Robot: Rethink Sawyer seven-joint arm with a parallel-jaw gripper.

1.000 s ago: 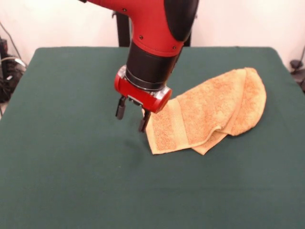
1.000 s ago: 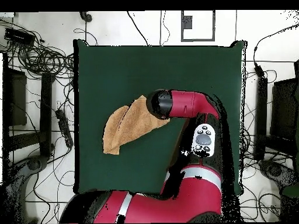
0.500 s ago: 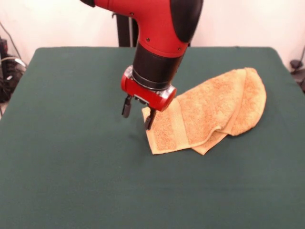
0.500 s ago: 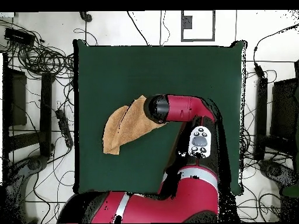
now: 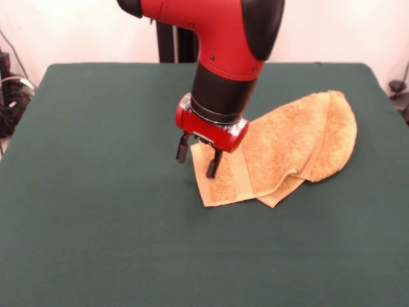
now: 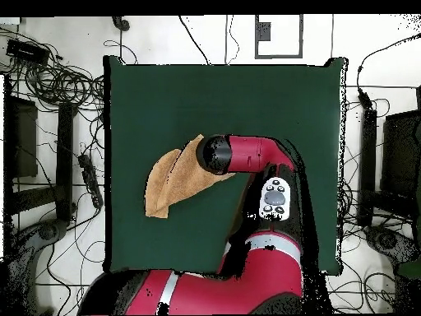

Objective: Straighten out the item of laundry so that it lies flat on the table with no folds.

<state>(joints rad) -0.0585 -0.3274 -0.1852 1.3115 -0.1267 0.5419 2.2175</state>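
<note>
Diagonally folded towel (image 5: 281, 150) under gripper (image 5: 198, 157)

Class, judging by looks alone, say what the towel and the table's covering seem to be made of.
The towel: orange-tan terry cloth, probably cotton; its surface looks looped and fuzzy, with a flatter woven band.
The table covering: dark green, matte, felt-like cloth; no shine and no visible weave.

tangled cables (image 6: 62, 82) beside black stands (image 6: 66, 156)
</note>
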